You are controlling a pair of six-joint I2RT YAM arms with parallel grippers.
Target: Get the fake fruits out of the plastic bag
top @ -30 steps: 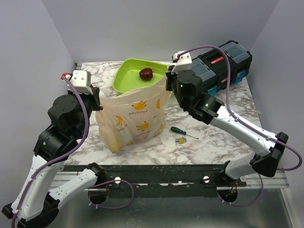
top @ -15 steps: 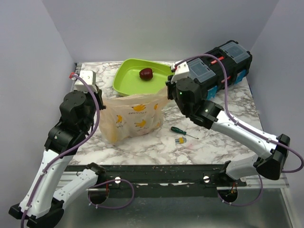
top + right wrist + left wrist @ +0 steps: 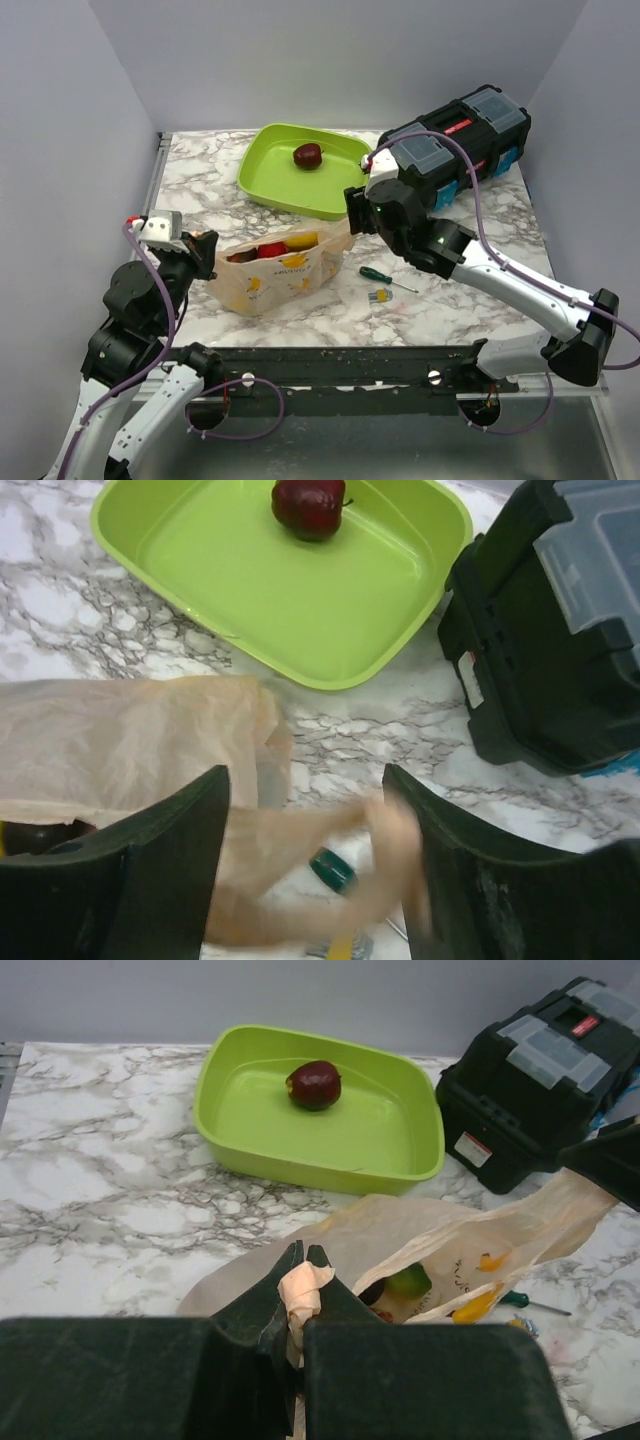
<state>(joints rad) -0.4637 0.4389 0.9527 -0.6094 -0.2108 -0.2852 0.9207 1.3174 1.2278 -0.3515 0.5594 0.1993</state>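
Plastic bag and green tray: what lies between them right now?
Nothing: only bare marble table separates the plastic bag from the green tray, clearest in the left wrist view.

The top external view looks down from above and behind both arm bases toward the far grey wall, taking in the whole white marbled worktop (image 3: pixel 200 190). The left wrist view sits high and close behind the left fingers (image 3: pixel 250 1325), facing forward across the worktop. The right wrist view looks steeply down between the right fingers (image 3: pixel 160 860), nearer the surface. All three views share the shallow lime-green plastic tray (image 3: pixel 320 1175), the glossy dark red toy fruit (image 3: pixel 308 505) in it, the black plastic toolbox with clear lid panels (image 3: pixel 520 1110) and the crinkly pale-orange translucent plastic bag (image 3: pixel 275 282).
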